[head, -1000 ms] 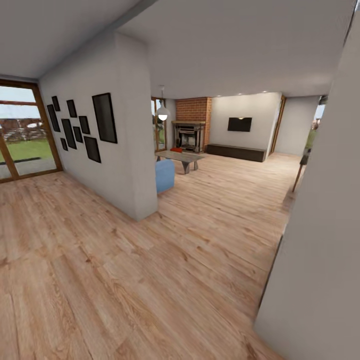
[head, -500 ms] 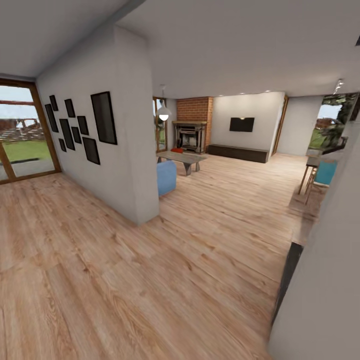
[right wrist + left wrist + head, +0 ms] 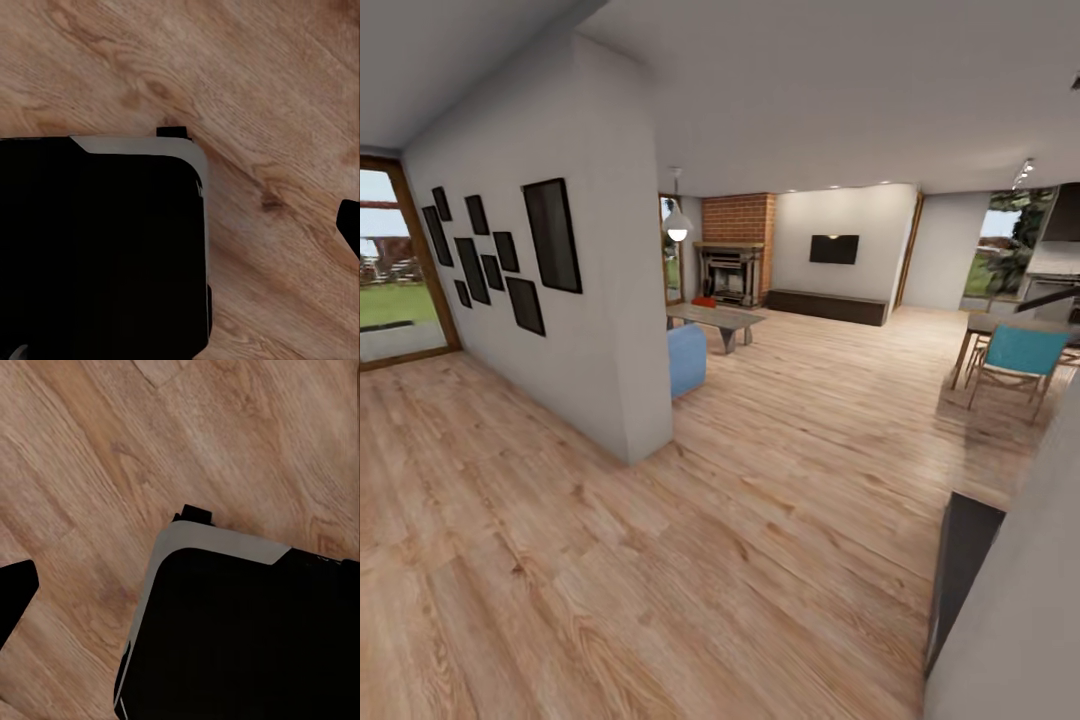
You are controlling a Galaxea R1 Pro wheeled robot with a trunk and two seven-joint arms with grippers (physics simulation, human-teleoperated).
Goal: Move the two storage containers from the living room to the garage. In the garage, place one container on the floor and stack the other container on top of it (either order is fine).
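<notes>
Wrist views: arms hang over robot base (image 3: 247, 637); plank floor (image 3: 90, 457) beneath.

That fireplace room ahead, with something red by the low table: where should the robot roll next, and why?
Probably straight ahead over the wood-plank floor, past the wall corner, toward the low table before the brick fireplace. A small orange-red object, possibly a container, sits there, too far to identify. The path between the corner and the blue chair looks open.

A large black block with a pale grey rim (image 3: 97, 240) sits above light wood-plank flooring (image 3: 277, 97) with knots.
</notes>
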